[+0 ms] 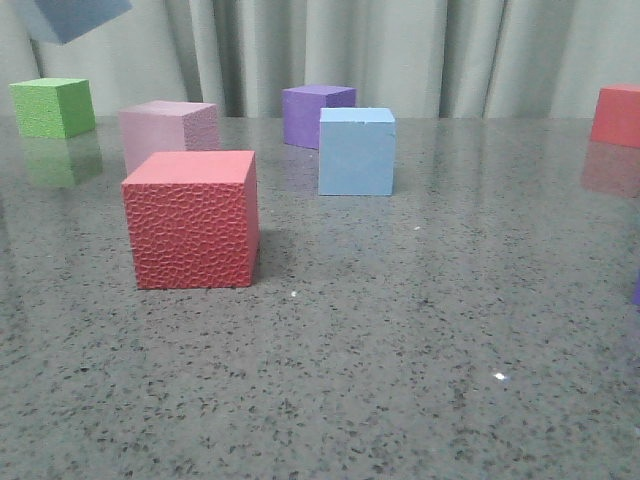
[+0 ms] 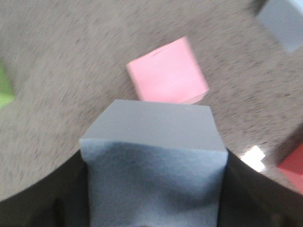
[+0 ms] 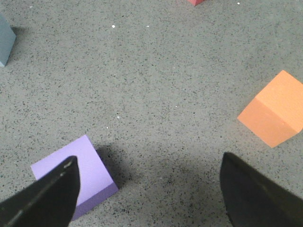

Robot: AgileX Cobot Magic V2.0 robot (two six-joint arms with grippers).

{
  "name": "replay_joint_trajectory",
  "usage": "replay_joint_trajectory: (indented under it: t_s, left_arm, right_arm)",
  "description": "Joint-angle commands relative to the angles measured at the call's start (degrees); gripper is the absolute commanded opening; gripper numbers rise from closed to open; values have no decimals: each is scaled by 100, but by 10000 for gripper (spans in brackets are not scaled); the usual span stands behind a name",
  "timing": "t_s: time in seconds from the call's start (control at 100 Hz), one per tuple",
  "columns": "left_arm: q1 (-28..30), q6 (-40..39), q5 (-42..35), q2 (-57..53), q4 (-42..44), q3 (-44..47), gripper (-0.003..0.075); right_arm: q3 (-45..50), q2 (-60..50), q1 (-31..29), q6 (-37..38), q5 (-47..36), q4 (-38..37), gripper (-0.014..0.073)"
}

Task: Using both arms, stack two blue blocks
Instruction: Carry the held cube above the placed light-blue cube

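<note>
One blue block (image 1: 356,150) stands on the table, mid-back, in front of the purple cube (image 1: 317,113). The other blue block (image 2: 154,142) is off the table, and my left gripper (image 2: 154,161) is shut on it with a black finger against each side. In the front view that block (image 1: 75,15) hangs at the top left corner, and neither gripper shows there. The left wrist view catches the standing blue block (image 2: 283,21) far off. My right gripper (image 3: 149,163) is open over bare table, with nothing between its fingers.
A big red cube (image 1: 192,218) stands front left, with a pale pink cube (image 1: 168,130) behind it and a green cube (image 1: 52,106) far left. Another red cube (image 1: 617,115) is far right. A purple cube (image 3: 71,177) lies by one right finger, an orange cube (image 3: 273,113) further off.
</note>
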Motion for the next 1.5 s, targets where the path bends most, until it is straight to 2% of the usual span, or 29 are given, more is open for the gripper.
replay_joint_trajectory:
  t_s: [0.0, 0.35, 0.78, 1.33, 1.49]
  left_arm:
    - [-316, 105, 21, -234, -115, -320, 223]
    - [-1081, 136, 45, 524, -59, -1418, 224]
    - [-1675, 689, 157, 1720, 176, -2870, 224]
    - [-1866, 850, 134, 1912, 155, -2967, 222]
    - [-1866, 807, 134, 1912, -172, -2967, 222]
  right_arm:
    - [-117, -16, -44, -35, -365, -114, 600]
    - [-117, -16, -44, -35, -353, -114, 600]
    - [-117, -16, -44, -35, -335, -114, 600]
    - [-117, -16, -44, -35, -360, -114, 600]
    - [-117, -16, -44, -35, -360, -114, 600]
